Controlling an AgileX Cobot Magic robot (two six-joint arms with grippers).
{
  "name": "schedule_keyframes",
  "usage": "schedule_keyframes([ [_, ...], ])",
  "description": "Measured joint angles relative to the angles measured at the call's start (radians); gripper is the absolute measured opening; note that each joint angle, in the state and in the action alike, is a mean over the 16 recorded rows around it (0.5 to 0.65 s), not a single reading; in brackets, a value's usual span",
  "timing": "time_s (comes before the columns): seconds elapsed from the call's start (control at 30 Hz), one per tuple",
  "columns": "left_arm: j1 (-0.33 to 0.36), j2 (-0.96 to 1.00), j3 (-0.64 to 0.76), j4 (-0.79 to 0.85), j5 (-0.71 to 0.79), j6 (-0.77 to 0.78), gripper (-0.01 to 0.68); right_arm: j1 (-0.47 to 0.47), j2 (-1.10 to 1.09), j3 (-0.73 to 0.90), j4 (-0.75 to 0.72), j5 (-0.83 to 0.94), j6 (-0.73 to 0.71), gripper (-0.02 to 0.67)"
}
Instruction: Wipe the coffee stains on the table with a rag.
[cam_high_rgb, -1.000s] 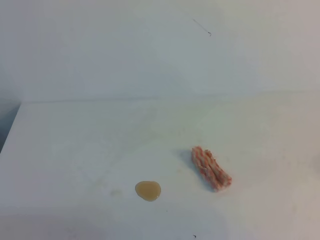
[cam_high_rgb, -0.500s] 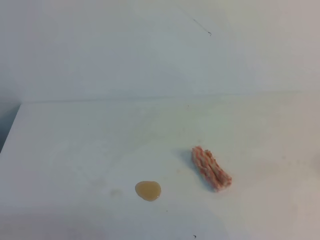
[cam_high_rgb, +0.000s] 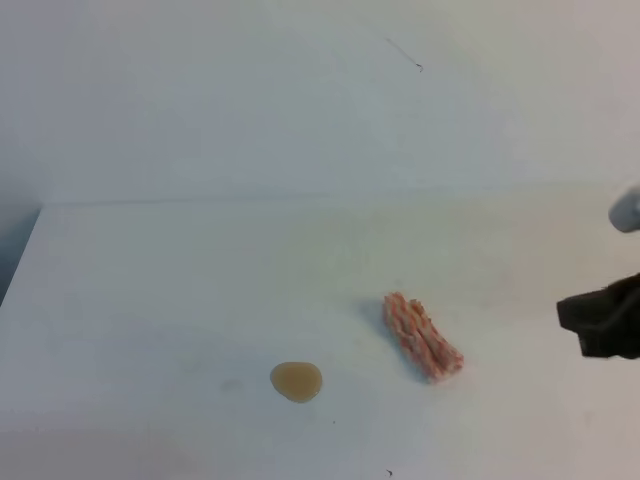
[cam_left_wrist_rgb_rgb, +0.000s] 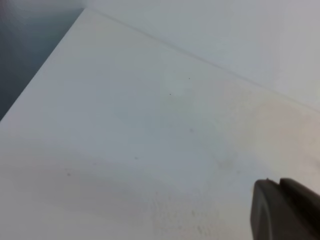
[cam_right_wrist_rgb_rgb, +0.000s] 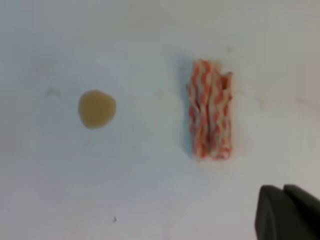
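The coffee stain (cam_high_rgb: 296, 381) is a small tan glossy blot on the white table (cam_high_rgb: 150, 300), near the front. The pink-and-white rag (cam_high_rgb: 422, 336) lies bunched to the stain's right, a hand's width away. My right gripper (cam_high_rgb: 572, 314) enters from the right edge, level with the rag and apart from it. The right wrist view shows the stain (cam_right_wrist_rgb_rgb: 97, 108), the rag (cam_right_wrist_rgb_rgb: 210, 116) and the gripper's dark tips (cam_right_wrist_rgb_rgb: 283, 189) pressed together, empty, at the lower right. My left gripper (cam_left_wrist_rgb_rgb: 279, 182) shows only in the left wrist view, tips together over bare table (cam_left_wrist_rgb_rgb: 150, 125).
A pale wall (cam_high_rgb: 300, 90) rises behind the table. The table's left edge (cam_high_rgb: 22, 255) drops to a dark gap. A few tiny dark specks (cam_high_rgb: 389, 472) lie near the front edge.
My right gripper has come into the exterior view from the right edge; it was out of view before. The rag and the stain have not moved.
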Motion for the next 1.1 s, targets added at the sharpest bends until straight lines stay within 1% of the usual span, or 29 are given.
schedule_keyframes([
  [0.23,0.000,0.000,0.000,0.000,0.000,0.000,-0.001,0.021,0.270,-0.193,0.055,0.080,-0.028,0.164],
  [0.4,0.000,0.000,0.000,0.000,0.000,0.000,-0.001,0.055,0.439,-0.321,0.040,0.111,-0.053,0.236],
  [0.53,0.000,0.000,0.000,0.000,0.000,0.000,-0.001,0.090,0.554,-0.409,0.008,0.120,-0.072,0.269],
  [0.67,0.000,0.000,0.000,0.000,0.000,0.000,-0.001,0.123,0.653,-0.477,-0.030,0.116,-0.081,0.281],
  [0.87,0.000,0.000,0.000,0.000,0.000,0.000,-0.001,0.151,0.763,-0.533,-0.083,0.093,-0.078,0.278],
  [1.1,0.000,0.000,0.000,0.000,0.000,0.000,-0.001,0.161,0.832,-0.550,-0.105,0.069,-0.061,0.229],
])
